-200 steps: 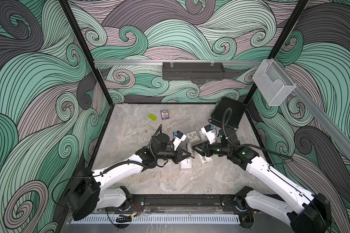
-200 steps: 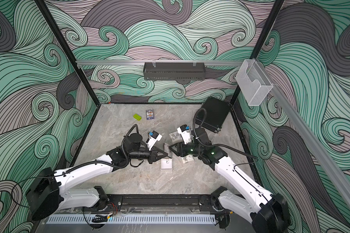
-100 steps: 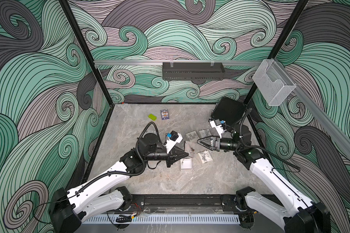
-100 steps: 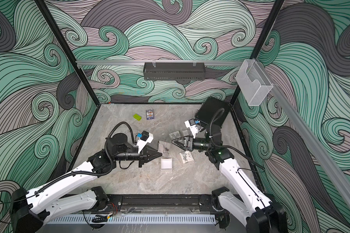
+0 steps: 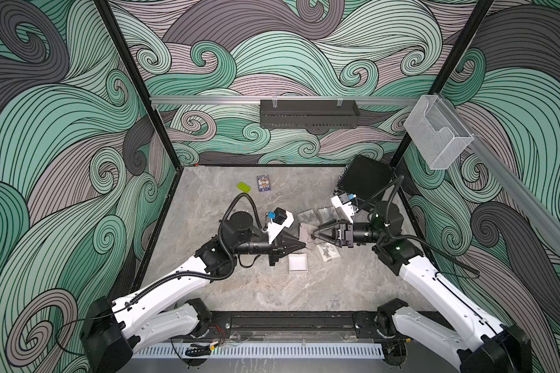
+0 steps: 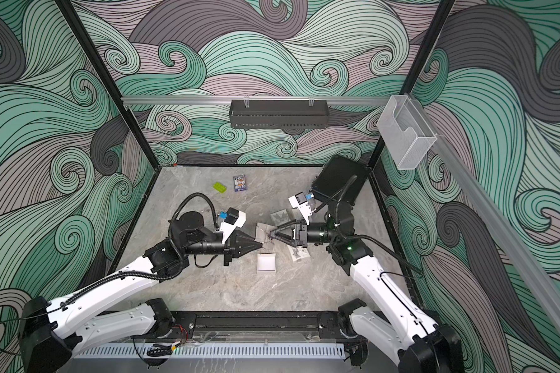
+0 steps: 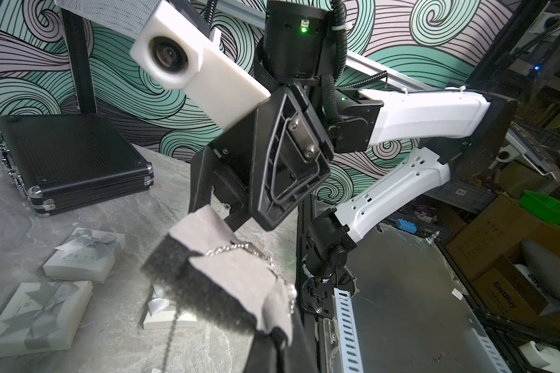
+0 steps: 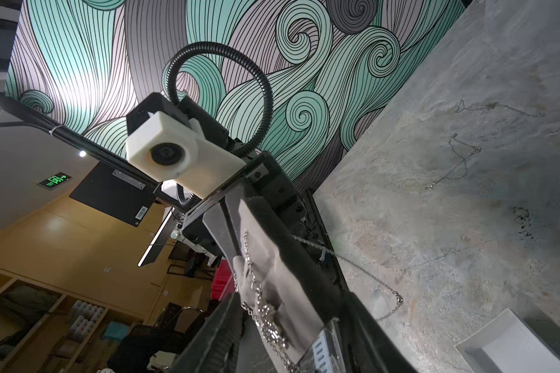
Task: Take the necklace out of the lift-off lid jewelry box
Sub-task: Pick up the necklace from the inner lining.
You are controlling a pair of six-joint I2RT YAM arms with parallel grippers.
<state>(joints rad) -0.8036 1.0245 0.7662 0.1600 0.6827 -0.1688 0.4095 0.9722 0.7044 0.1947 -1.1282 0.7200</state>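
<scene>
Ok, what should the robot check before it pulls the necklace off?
1. Left end effector shut on the grey-fabric black foam pad: ok.
2. Silver chain necklace draped over the pad, part dangling: ok.
3. Right end effector open at the pad's free end: ok.
4. Its fingers lined up on chain alone: cannot tell.
5. Open white square box base out of the way: ok.

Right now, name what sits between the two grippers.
The foam pad carrying the necklace: the left gripper is shut on one edge, the right gripper flanks the opposite edge with open jaws. The left wrist view shows it best.
</scene>
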